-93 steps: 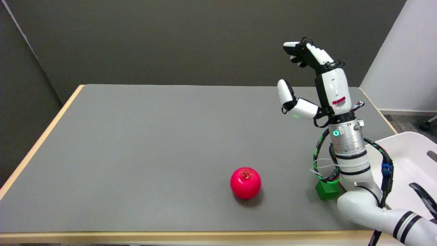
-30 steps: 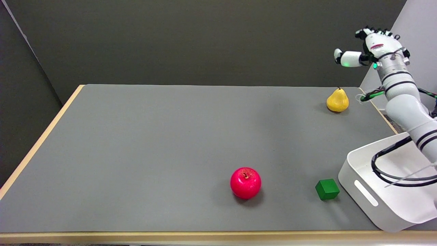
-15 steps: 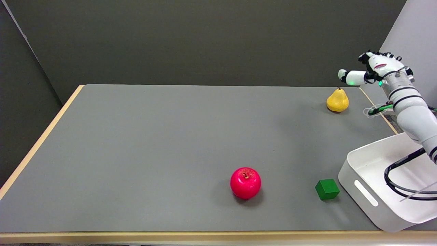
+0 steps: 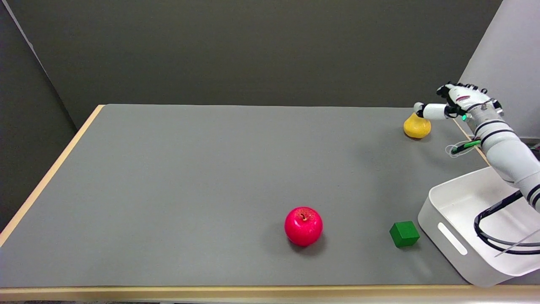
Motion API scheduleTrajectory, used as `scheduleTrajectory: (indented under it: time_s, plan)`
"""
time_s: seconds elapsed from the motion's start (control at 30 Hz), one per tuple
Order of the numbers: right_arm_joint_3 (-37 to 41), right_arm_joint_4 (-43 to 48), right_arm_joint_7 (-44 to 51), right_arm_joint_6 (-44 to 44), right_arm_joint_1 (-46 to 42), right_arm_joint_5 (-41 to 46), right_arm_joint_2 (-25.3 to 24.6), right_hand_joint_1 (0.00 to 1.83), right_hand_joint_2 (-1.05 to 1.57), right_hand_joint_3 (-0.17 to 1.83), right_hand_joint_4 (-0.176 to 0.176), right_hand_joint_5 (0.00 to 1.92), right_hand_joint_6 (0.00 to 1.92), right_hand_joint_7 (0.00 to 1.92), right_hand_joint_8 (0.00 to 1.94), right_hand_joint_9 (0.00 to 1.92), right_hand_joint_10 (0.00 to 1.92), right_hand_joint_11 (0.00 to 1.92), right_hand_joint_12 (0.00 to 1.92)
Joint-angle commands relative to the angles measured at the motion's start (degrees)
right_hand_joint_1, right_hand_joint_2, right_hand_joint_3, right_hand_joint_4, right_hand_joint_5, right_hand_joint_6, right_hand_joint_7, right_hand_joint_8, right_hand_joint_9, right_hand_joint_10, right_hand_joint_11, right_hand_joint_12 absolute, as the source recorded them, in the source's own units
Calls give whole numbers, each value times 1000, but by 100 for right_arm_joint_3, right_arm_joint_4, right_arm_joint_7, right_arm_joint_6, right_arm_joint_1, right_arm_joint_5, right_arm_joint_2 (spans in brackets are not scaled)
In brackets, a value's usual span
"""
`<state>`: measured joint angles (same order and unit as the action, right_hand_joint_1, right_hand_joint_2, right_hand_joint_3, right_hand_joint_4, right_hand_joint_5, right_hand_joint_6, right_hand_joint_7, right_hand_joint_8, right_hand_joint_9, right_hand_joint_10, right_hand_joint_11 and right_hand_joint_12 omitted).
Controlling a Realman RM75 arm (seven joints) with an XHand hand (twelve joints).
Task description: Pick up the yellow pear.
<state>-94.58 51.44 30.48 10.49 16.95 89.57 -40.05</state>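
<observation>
The yellow pear (image 4: 417,128) stands upright on the grey table (image 4: 190,177), far over in the back right corner close to the edge. It is plump and smooth at the base, and its narrow top is hidden behind the right hand (image 4: 453,102).

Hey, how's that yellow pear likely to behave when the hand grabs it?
The pear looks smooth and glossy, so it may slip between the fingers. Its wide base and narrow top suggest that it could tip if nudged at the neck, where the right hand is now. Once tipped, it would probably roll.
</observation>
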Motion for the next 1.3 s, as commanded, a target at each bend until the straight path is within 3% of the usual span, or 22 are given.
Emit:
scheduleTrajectory:
  time_s: [0.03,0.27,1.3]
  plan:
    - [-804,-1160,-156,-66,744,146,-377,239,575,916,-89,217,478,269,425,169,787,-1,1134]
    - [-970,-1686,-476,-64,1037,98,-530,247,573,921,-85,208,472,254,412,160,770,-1,1117]
    - [-1637,-2376,-584,-178,1883,90,-922,271,565,940,-37,180,442,223,348,150,703,-1,1091]
